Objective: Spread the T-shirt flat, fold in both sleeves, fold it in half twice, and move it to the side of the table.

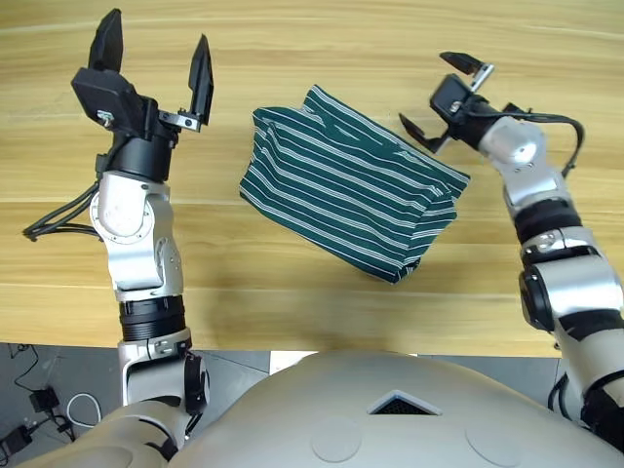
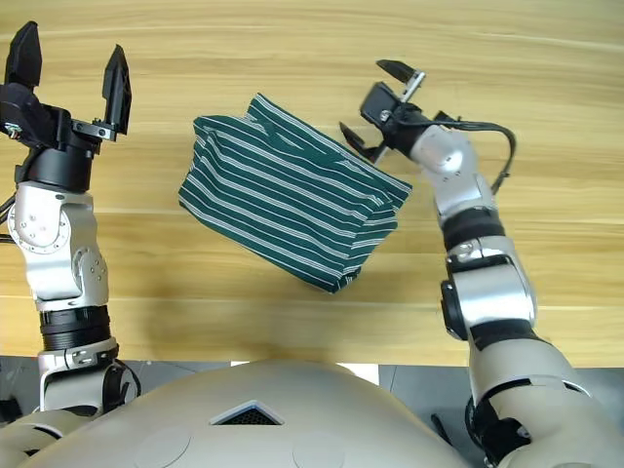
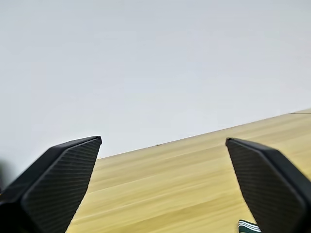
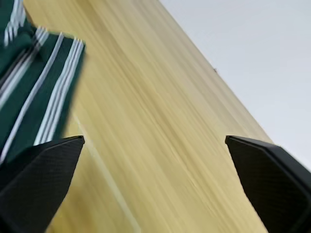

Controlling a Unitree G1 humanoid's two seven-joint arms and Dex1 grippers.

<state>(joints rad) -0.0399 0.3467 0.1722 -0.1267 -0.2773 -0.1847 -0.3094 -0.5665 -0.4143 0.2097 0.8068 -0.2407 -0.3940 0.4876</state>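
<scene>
Left jaws: The left gripper (image 1: 154, 47) is spread wide and empty, its fingers pointing toward 12 o'clock. Its wrist view shows wood, a plain pale wall (image 3: 146, 58) and a small bit of the cloth between them.
Right jaws: The right gripper (image 1: 423, 88) is likewise parted wide and carries nothing, with its tips aimed toward 10 o'clock.
Right gripper's place: It sits just beside the cloth's 2 o'clock corner. Whether a tip grazes the fabric cannot be told.
Left gripper's place: It stands at 10 o'clock from the cloth, near it, with a strip of bare wood between.
Task's thing: The dark green T-shirt with thin white stripes (image 1: 346, 190) lies as a compact folded rectangle near the middle of the light wooden table (image 1: 292, 292). Its long sides run from 10 toward 4 o'clock.
Cloth's state: The layers are stacked, and the 4 o'clock end looks thick and slightly puffed.
Why so held: With both jaws open and off the fabric, the arms appear to be between grasps, flanking the bundle on either side.
Stage: The folding looks finished, so carrying the bundle to the table's side appears to be what is left.
Next move's demand: A pinch through all the layers seems wise, since a single corner could let the folds fall open.
</scene>
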